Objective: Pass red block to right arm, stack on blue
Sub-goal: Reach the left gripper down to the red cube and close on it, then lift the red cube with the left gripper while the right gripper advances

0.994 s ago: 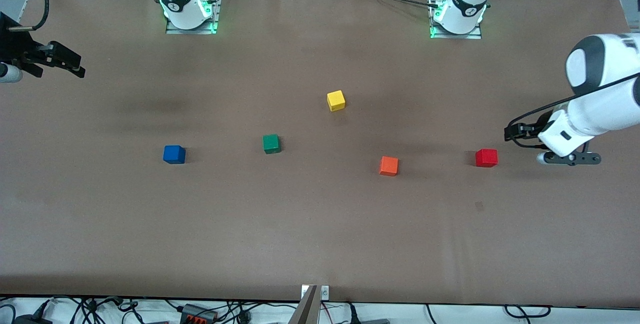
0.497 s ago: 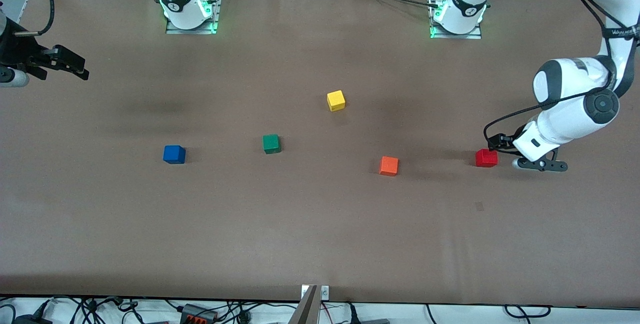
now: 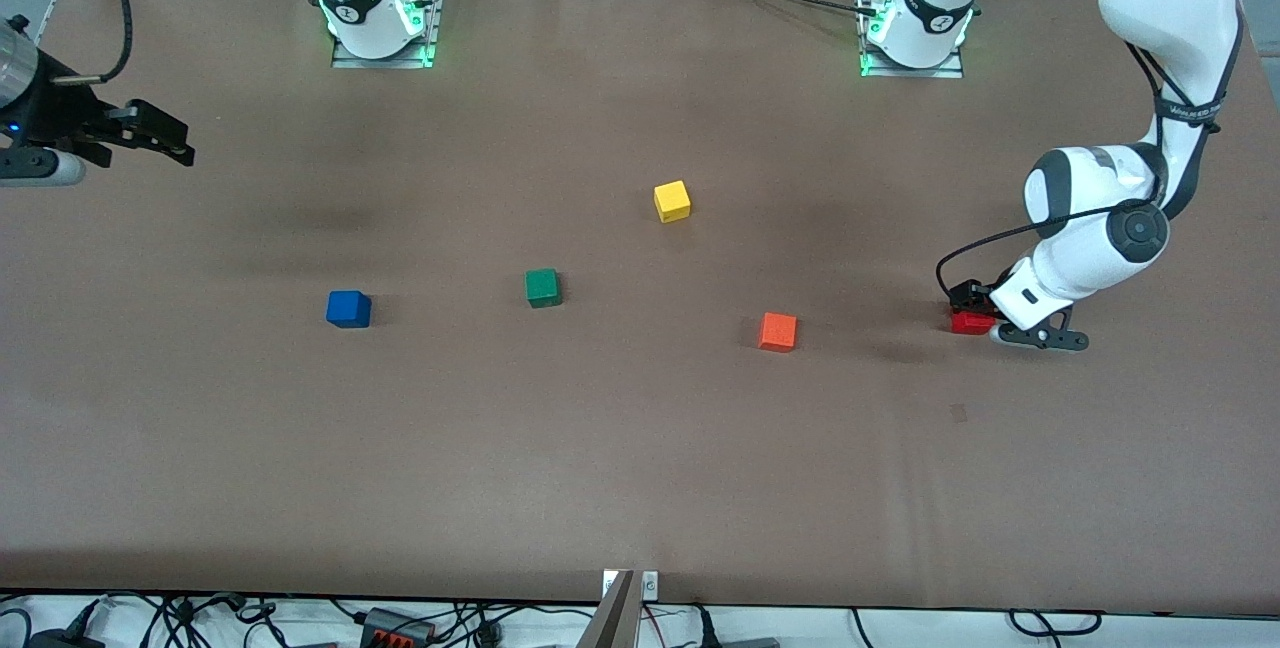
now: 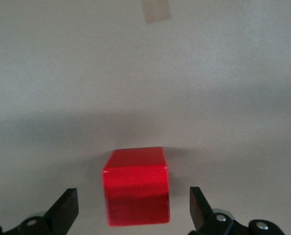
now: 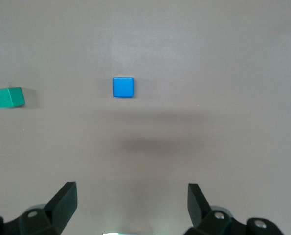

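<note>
Left hand (image 3: pixel 968 308) has come down over the red block (image 4: pixel 136 186), fingers spread astride it, apparently not yet touching. Right hand (image 3: pixel 165 138) waits open.

red block (image 3: pixel 970 324) mostly hidden under the left gripper (image 3: pixel 968 300) in the front view, right arm (image 3: pixel 40 108) cut off at the picture's edge, pale scrap (image 4: pixel 155 11), perhaps tape, cropped in the left wrist view
</note>
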### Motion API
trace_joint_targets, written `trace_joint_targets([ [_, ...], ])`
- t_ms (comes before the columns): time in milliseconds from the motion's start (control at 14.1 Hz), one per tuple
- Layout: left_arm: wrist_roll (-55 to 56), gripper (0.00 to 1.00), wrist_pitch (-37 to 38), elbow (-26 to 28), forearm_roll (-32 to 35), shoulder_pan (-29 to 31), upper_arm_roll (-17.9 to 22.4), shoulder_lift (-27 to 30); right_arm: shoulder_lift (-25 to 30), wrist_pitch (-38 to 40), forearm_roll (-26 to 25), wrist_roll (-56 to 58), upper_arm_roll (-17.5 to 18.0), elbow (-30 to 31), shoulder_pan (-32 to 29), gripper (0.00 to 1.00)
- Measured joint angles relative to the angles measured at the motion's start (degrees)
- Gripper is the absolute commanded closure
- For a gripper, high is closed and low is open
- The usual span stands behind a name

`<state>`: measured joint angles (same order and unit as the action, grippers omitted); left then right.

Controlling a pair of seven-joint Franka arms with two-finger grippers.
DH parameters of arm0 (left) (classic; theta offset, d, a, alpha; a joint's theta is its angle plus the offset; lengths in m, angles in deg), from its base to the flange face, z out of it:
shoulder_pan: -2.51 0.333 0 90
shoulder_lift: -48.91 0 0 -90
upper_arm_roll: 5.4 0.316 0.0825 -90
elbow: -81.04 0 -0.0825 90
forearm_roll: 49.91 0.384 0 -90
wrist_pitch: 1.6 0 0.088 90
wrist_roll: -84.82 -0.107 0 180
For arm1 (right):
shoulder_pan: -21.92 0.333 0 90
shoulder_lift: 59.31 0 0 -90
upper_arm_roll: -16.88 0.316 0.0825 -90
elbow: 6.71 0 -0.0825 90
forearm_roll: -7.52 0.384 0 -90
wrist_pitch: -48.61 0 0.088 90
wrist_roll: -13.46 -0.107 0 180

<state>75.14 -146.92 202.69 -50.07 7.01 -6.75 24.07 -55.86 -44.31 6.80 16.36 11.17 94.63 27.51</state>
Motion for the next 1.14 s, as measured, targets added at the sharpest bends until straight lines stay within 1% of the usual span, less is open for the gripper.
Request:
trace_joint_targets([
  [71,-0.95,0.0,-1.25,0.06,0.0,0.0,-0.03,-0.52,-0.59,0.0,0.02,0.0,0.07,0.0,1.07,0.0],
  [142,-1.78,0.12,-2.93,0.15,0.0,0.1,-0.03,-1.06,-1.24,-0.01,0.03,-0.04,0.15,-0.01,2.2,0.0],
  [213,-2.29,0.32,-4.26,0.17,0.0,0.3,-0.02,-1.57,-1.89,-0.06,0.03,-0.09,0.22,-0.01,3.32,0.0],
  [284,-2.65,0.47,-4.94,0.18,0.0,0.49,-0.02,-1.97,-2.47,-0.14,0.05,-0.13,0.26,-0.04,4.26,0.0],
  [355,-2.96,0.58,-5.23,0.18,0.0,0.64,-0.02,-2.2,-3.05,-0.25,0.25,-0.13,0.28,-0.09,4.96,0.0],
  [497,-3.09,0.74,-5.28,0.18,0.0,0.73,-0.03,-2.25,-4.28,-0.51,1.1,-0.13,0.32,-0.42,6.09,0.0],
  [639,-3.13,0.87,-5.33,0.17,0.01,0.74,-0.05,-2.22,-6.14,-0.58,1.51,-0.13,0.34,-1.72,7.66,0.0],
  [710,-3.25,0.9,-5.34,0.14,0.01,0.73,-0.08,-2.12,-7.37,-0.72,2.06,-0.13,0.36,-2.59,8.8,0.0],
  [852,-4.14,0.91,-4.49,-0.32,0.01,0.73,-0.24,-1.15,-10.13,-1.75,5.58,-0.35,0.42,-4.33,11.5,0.0],
  [923,-4.82,0.91,-2.93,-0.88,0.02,0.72,-0.57,0.03,-11.4,-2.33,7.72,-0.57,0.44,-5.14,12.61,0.0],
  [994,-5.74,0.91,-0.31,-1.8,0.02,0.71,-1.1,1.69,-12.53,-3.02,10.5,-0.74,0.43,-5.63,13.26,0.0],
  [1135,-9.25,0.91,7.25,-4.8,0.04,0.66,-2.22,5.29,-14.76,-4.96,19.06,-0.76,0.26,-5.97,13.33,0.0],
])
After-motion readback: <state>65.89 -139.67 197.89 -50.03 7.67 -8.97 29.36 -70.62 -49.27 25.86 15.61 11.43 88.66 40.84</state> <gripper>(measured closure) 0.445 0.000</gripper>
